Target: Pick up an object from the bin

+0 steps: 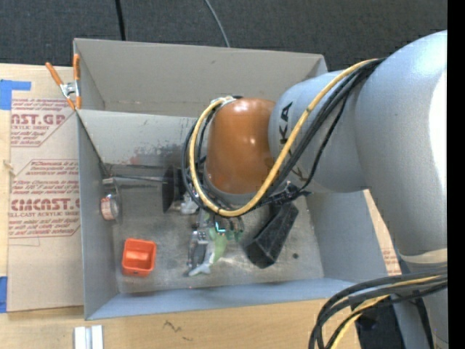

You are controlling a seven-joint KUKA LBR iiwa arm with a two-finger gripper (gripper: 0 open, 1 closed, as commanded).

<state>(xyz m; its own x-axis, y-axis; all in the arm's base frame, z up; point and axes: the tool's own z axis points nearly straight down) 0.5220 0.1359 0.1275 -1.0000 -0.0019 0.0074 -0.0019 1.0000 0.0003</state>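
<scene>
One gripper [200, 259], down at the floor of the grey bin [218, 298], about midway between left and right and close to the near wall. Opening not to be told: upper part hidden beneath the orange wrist cover [240, 147] and its looped yellow and black cables [195, 147]. Just beside it on the right, a small green-and-white thing [220, 244], lying on the floor; touching or merely alongside, impossible to say. Further right, near but apart, a black oblong block [272, 235], tilted, one end toward the near wall. To the left, well apart, a small orange cup-like piece [138, 257] by the near-left corner. Beyond that, toward the left wall, a small pale cylinder [109, 208] on its side. Farther still, a grey metal rod [134, 181] running left to right up to a black head [173, 187], just beside the wrist.
</scene>
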